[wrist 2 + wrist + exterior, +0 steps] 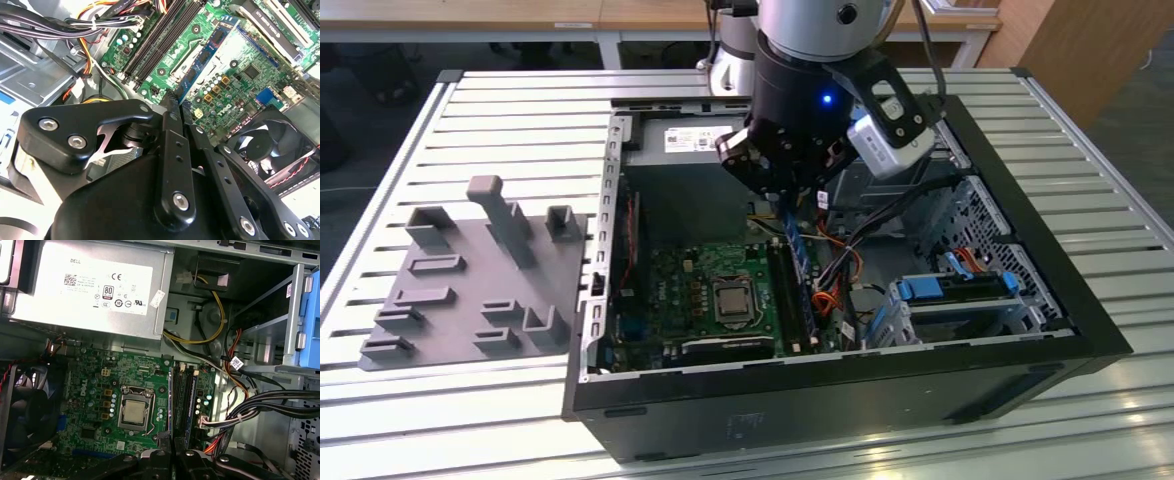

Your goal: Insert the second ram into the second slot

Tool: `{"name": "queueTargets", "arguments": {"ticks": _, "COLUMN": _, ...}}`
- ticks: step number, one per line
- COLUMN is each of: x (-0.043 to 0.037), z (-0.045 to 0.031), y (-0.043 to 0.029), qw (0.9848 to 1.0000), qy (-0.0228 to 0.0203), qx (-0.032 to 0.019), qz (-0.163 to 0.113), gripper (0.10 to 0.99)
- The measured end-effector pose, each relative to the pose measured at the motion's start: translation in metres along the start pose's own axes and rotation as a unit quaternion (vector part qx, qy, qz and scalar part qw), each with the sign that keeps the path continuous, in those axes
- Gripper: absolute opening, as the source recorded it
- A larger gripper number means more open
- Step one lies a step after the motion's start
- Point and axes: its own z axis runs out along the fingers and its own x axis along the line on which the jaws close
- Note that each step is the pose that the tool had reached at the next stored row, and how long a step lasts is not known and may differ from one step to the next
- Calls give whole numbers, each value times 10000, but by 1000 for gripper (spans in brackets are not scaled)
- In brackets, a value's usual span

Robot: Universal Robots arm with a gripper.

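Exterior view: tool (787,197) clamped on second ram (791,238), above motherboard slots (779,300).

the second ram (794,240) hangs over the motherboard (674,290) inside the computer case (854,395).

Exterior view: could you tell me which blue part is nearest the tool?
The second ram, the thin dark-blue stick gripped below the tool; the light-blue clips sit farther to the exterior view's right.

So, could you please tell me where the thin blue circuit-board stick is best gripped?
Across its two flat faces at the top long edge, from straight above: the thin blue circuit-board stick stands on edge over the black memory slots.
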Motion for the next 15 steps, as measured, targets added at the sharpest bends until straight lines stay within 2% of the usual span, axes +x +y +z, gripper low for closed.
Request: {"name": "queueTargets", "arguments": {"ticks": 15, "x": 3, "z": 41, "y": -21, "qw": 10000, "qy": 0, "qx": 1, "qz": 0, "gripper": 137}}
